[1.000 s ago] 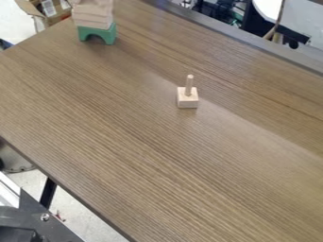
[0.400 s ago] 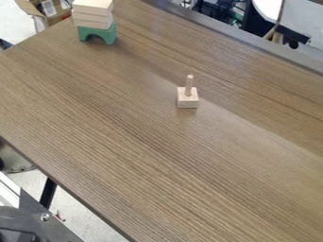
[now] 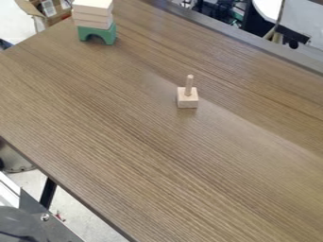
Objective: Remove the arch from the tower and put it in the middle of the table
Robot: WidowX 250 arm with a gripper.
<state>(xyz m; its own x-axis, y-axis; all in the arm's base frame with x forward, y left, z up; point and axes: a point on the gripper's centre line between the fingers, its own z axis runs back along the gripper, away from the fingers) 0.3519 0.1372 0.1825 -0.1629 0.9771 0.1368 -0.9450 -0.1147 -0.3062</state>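
Tower (image 3: 95,19): we judge the removal step to be in hand, perhaps with an upper piece already lifted off; we cannot confirm that the piece is the arch wanted.
Arch (image 3: 97,32): the one we can make out is green, upright on the table at the far left, under the blocks (image 3: 92,18) and bearing them.
Gripper: we cannot tell how far open it is, nor whether it has hold of anything.
Table (image 3: 157,146): no arch is set down in the middle, so placement is yet to be done. If a piece is in the grip, the next move calls for a level carry to mid-table, a low descent and a gentle release.
Green arch: if this is the target, we judge that the blocks above must come off or be steadied first; pulling it out from under them could topple the stack.
Peg (image 3: 187,98): upright on its square base near mid-table; we would set down beside it, with care not to clip the post.
Tower top: changed from the first frame. Wood ran up to the picture's top edge there; now we see a pale, flat upper face.
Black part (image 3: 19,222): at lower left, its outline has changed; the peg and green arch have not moved.
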